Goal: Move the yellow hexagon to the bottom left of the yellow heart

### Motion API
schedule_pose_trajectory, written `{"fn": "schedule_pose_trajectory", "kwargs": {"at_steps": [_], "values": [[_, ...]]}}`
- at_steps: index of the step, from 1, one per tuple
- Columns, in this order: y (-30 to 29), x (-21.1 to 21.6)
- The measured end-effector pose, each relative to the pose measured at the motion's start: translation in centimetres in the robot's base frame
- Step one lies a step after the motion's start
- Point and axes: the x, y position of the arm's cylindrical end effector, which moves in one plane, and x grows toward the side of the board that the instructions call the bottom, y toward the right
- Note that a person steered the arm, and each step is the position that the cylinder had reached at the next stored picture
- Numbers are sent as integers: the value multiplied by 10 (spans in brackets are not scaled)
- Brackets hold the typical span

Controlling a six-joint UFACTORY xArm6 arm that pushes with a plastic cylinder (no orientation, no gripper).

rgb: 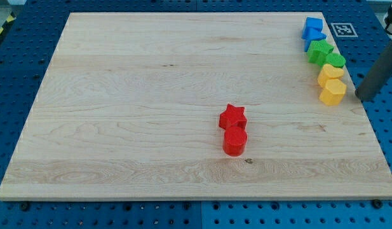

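Note:
The yellow hexagon (332,93) lies near the board's right edge, at the lower end of a column of blocks. The yellow heart (330,72) sits directly above it, touching it. My tip (361,97) is at the board's right edge, just right of the yellow hexagon with a small gap between them. The dark rod slants up toward the view's right.
Above the heart in the same column are two green blocks (334,60) (319,49) and two blue blocks (314,27) (312,39). A red star (232,116) and a red cylinder (235,141) touch near the board's middle. The wooden board (151,95) lies on a blue perforated table.

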Motion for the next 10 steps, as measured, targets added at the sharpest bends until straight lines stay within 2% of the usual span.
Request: {"fn": "schedule_pose_trajectory", "kwargs": {"at_steps": [8, 10], "values": [[-48, -7], [-89, -7]]}}
